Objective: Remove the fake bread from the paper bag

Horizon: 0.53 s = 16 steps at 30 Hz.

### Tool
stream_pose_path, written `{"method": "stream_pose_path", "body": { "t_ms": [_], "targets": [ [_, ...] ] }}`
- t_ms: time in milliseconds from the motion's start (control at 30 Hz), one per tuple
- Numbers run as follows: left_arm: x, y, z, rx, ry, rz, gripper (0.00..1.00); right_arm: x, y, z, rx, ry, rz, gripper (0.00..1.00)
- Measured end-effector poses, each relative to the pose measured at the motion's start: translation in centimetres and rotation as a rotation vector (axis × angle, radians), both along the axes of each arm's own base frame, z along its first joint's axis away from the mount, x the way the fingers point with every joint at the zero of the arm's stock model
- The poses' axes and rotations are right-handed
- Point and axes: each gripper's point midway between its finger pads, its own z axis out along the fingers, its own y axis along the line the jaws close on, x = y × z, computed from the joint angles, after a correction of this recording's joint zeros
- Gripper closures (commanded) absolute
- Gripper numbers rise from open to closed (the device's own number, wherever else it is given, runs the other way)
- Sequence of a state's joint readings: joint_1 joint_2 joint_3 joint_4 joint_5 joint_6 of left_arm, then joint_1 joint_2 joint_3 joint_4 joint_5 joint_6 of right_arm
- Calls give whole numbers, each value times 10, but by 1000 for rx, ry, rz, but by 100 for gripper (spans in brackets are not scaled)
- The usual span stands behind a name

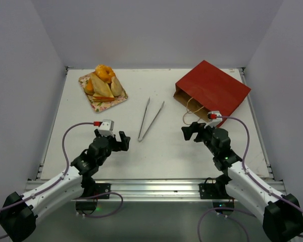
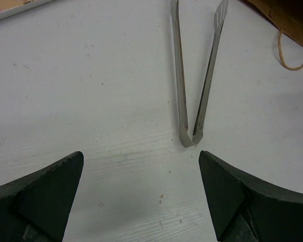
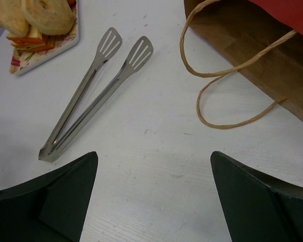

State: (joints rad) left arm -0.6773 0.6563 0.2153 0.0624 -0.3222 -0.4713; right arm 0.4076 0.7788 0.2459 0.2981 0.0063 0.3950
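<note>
Finding the left gripper (image 1: pixel 119 143) and right gripper (image 1: pixel 192 132) both spread wide and holding nothing, we log tongs (image 1: pixel 150 120) lying between them toward 12 o'clock, the paper bag (image 1: pixel 214 91) flat at 1 o'clock, and the fake bread (image 1: pixel 103 83) piled on a floral tray (image 1: pixel 97 106) at 11 o'clock.

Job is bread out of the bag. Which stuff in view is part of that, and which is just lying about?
Job:
fake bread, piled far left
paper bag, on its side

Lying about:
metal tongs, mid-table
floral tray, under the bread
</note>
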Motion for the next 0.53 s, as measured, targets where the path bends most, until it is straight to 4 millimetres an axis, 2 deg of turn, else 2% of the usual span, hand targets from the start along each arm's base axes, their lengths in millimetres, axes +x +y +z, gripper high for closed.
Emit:
{"method": "stream_pose_path", "body": {
  "t_ms": [133,533],
  "targets": [
    [-1,0,-6,14,19,1,0,-1,0,5,7,-17,0,1],
    [0,1,-5,9,18,10,0,-1,-1,10,12,-30,-3,1]
  ]
}}
